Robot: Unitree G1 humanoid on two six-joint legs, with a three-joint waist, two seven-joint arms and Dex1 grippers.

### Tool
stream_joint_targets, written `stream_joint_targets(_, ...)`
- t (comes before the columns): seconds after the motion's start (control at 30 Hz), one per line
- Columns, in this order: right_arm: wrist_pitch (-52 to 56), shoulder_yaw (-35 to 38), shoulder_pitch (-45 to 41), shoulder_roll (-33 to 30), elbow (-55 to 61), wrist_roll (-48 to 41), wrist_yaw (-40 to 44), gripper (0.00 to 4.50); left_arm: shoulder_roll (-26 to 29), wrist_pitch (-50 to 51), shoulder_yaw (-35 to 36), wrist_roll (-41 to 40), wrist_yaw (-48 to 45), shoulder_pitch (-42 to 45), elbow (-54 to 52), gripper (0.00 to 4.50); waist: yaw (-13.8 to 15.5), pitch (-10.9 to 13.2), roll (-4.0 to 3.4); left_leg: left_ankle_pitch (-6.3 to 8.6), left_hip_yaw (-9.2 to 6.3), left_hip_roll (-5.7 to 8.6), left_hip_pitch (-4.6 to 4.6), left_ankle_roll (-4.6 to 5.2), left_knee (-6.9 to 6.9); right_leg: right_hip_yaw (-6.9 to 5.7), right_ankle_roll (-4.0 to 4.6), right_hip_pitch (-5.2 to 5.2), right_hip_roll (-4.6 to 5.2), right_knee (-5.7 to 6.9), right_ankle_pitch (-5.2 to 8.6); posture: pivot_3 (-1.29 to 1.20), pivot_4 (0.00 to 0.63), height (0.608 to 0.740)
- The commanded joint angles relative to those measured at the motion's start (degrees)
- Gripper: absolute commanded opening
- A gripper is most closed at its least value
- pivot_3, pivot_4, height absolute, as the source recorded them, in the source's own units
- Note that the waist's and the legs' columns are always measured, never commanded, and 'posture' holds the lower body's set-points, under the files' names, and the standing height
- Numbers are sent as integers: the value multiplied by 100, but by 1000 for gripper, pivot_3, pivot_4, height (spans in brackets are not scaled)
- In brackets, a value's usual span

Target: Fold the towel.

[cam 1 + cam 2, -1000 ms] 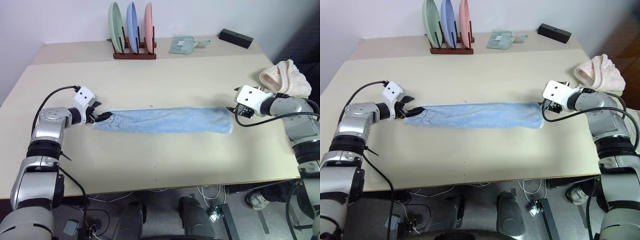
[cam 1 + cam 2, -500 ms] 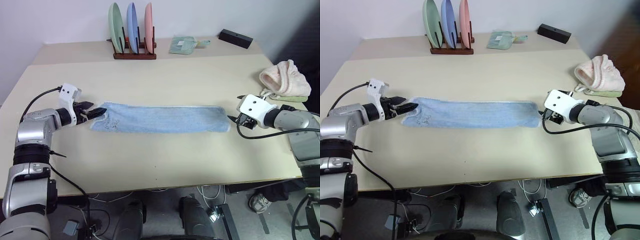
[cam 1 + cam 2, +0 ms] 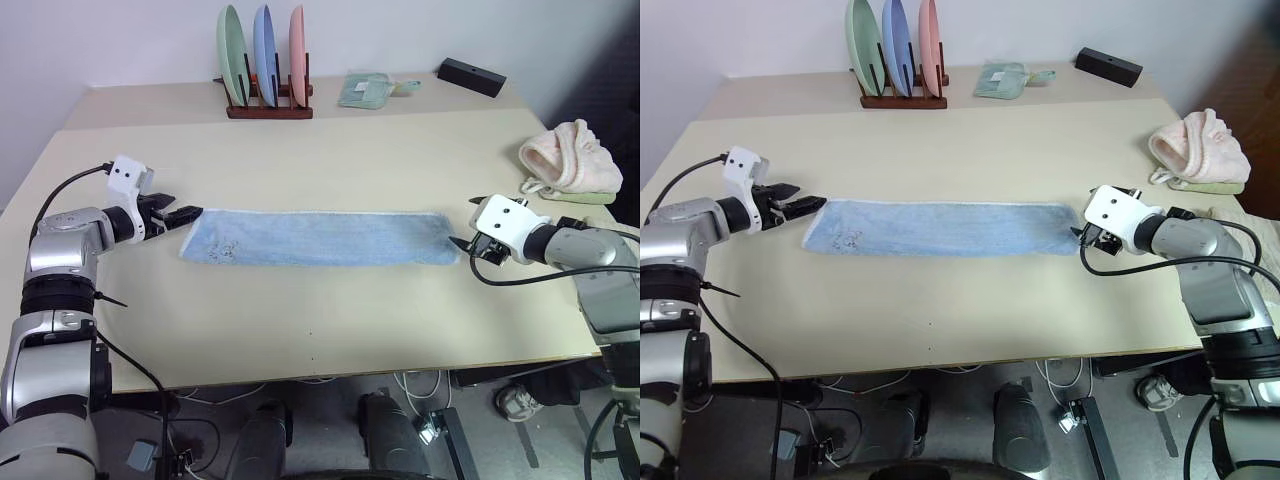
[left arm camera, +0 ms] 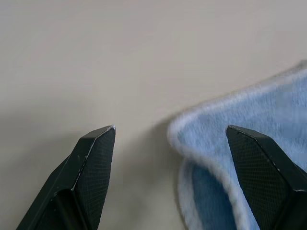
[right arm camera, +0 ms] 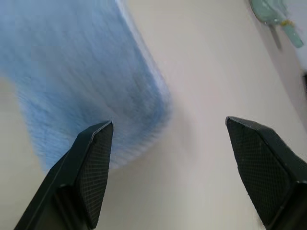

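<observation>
Light blue terry towel (image 3: 318,238) lies as long flat strip mid beige surface (image 3: 330,320). Left claw (image 3: 186,214), right claw (image 3: 462,243) at towel's ends, both spread wide, empty. Next fold: pinch both layers at corners, lift evenly, align edges.

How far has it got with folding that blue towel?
One fold looks done: the towel lies flat on the table as a long doubled strip. Right now nothing is held; the left gripper and right gripper sit open at its two ends. Folding the strip shorter, end to end, probably remains.
</observation>
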State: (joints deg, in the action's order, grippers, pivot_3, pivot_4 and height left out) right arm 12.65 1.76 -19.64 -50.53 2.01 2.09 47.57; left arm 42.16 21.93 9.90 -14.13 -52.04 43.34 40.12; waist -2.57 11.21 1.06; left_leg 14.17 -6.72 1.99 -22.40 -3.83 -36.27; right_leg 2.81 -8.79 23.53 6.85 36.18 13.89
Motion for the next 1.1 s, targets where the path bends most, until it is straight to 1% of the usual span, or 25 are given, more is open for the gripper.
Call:
stream_joint_targets(0.03,624,477,429,-114,959,-674,371,4484,4,-18,339,-392,-25,-307,-1055,3822,9,0,0,0,-1,0,0,0,0,0,0,0,0,-1,0,0,150,740)
stream_joint_targets(0.1,829,580,721,-116,1380,-757,352,4484,-69,40,256,-467,-87,-658,-1806,3822,15,0,0,0,-1,0,-1,0,1,0,0,-1,0,-1,0,0,150,740)
stream_joint_targets(0.2,1017,664,1345,-90,2006,-769,287,4484,-239,-86,-237,-395,-209,-1411,-3248,3822,41,-1,1,0,-1,-1,1,0,-1,0,0,-7,0,-3,0,0,150,740)
stream_joint_targets(0.27,1479,817,1535,183,2385,-1115,121,4484,-455,29,-438,-533,-178,-1719,-3997,3822,65,-1,1,0,-1,0,2,0,-2,1,0,-10,0,-5,0,0,150,740)
stream_joint_targets(0.3,1886,903,1565,383,2601,-1379,-24,4484,-594,111,-555,-603,-139,-1818,-4327,3822,72,-1,1,0,-1,-1,2,0,-4,1,1,-11,0,-5,0,0,150,740)
stream_joint_targets(0.37,2500,1006,1582,752,2940,-1777,-295,4484,-829,206,-758,-669,-58,-1938,-4783,3822,91,-1,2,0,-2,-1,1,0,-10,0,2,-11,0,-3,-1,0,150,740)
stream_joint_targets(0.4,2682,1035,1579,868,3050,-1886,-393,4484,-891,242,-818,-676,-20,-1973,-4916,3822,90,-1,2,0,-3,-1,1,0,-10,1,2,-11,0,-3,-1,0,150,740)
stream_joint_targets(0.47,3830,1316,1398,1590,3234,-2425,-1046,4484,-1031,245,-1122,-640,-57,-2053,-5131,3822,82,-4,6,0,-2,-2,4,0,-9,1,3,-11,0,-3,-1,0,150,740)
stream_joint_targets(0.53,4908,1649,1211,2193,3261,-2680,-1679,4484,-1123,274,-1320,-663,-87,-2120,-5272,3822,79,-7,0,0,-4,-2,7,0,-5,2,4,-13,-3,-4,-2,0,150,740)
stream_joint_targets(0.6,5974,2355,957,3028,3257,-2952,-2253,4484,-1098,184,-1460,-699,-230,-2259,-5465,3822,138,-10,5,1,-3,-1,3,1,-6,2,4,-11,-2,-7,-2,0,150,740)
stream_joint_targets(0.67,6802,2929,722,3673,3395,-3143,-2569,4484,-1101,145,-1511,-748,-295,-2338,-5585,3822,163,-10,1,0,-4,-4,6,1,1,1,5,-10,-5,-5,-1,0,150,740)
stream_joint_targets(0.73,7404,3336,510,4151,3546,-3171,-2782,4484,-1150,170,-1524,-791,-269,-2349,-5627,3822,185,-9,-2,0,-5,-4,4,0,1,1,6,-7,-5,-5,-1,0,150,740)
stream_joint_targets(0.77,7683,3629,336,4505,3565,-3097,-2954,4484,-1185,177,-1568,-778,-236,-2352,-5644,3822,182,-9,-2,0,-5,-3,3,0,1,1,6,-7,-4,-6,-2,0,150,740)
stream_joint_targets(0.83,7946,4071,56,5016,3545,-3008,-3265,4484,-1225,181,-1640,-746,-196,-2356,-5661,3822,177,-11,-6,0,-4,-3,4,0,0,1,7,-8,-4,-6,-2,0,150,740)
stream_joint_targets(0.9,7984,4411,-212,5323,3470,-2962,-3517,4484,-1262,183,-1688,-718,-168,-2368,-5693,3822,171,-13,-10,0,-4,-3,5,0,2,0,7,-7,-5,-5,-2,0,150,740)
stream_joint_targets(1.0,7984,4941,-712,5597,3276,-2788,-3866,4484,-1309,214,-1748,-727,-103,-2389,-5756,3822,157,-13,-16,0,-4,-2,5,0,4,1,7,-5,-4,-6,-2,0,150,740)
stream_joint_targets(1.1,7791,5484,-1235,5674,2799,-2461,-4319,4484,-1336,201,-1801,-704,-34,-2439,-5791,3822,145,-16,-20,0,-3,-3,6,0,7,0,7,-4,-5,-5,-2,0,150,740)
